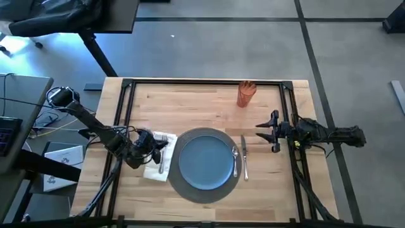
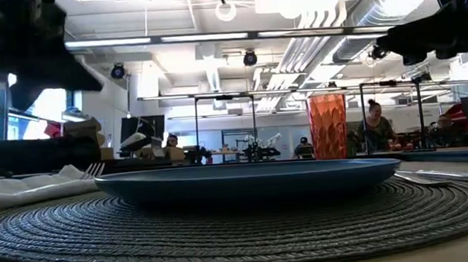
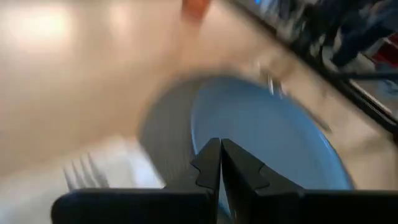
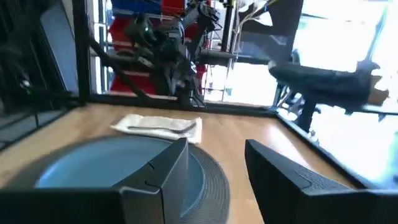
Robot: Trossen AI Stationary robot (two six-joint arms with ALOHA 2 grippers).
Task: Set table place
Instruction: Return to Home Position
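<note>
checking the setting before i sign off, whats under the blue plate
The blue plate sits on the round dark grey woven mat, whose rim shows all around it. The mat's middle is covered by the plate, so nothing beneath there can be checked.

1. The table (image 1: 190, 101) was pale wood laid in planks, edged by a thin black frame (image 1: 202, 81).
2. The round mat (image 1: 205, 197) was dark grey, woven in ridged rings.
3. The plate (image 1: 204, 159) was plain blue.
4. The napkin (image 1: 154, 171) was white.
5. The fork (image 4: 163, 129), spoon (image 1: 236, 158) and knife (image 1: 244, 157) were silver.
6. The cup (image 1: 246, 93) was translucent orange with a faceted diamond pattern.
7. The floor (image 1: 221, 44) was grey, crossed by dark lines.
</note>
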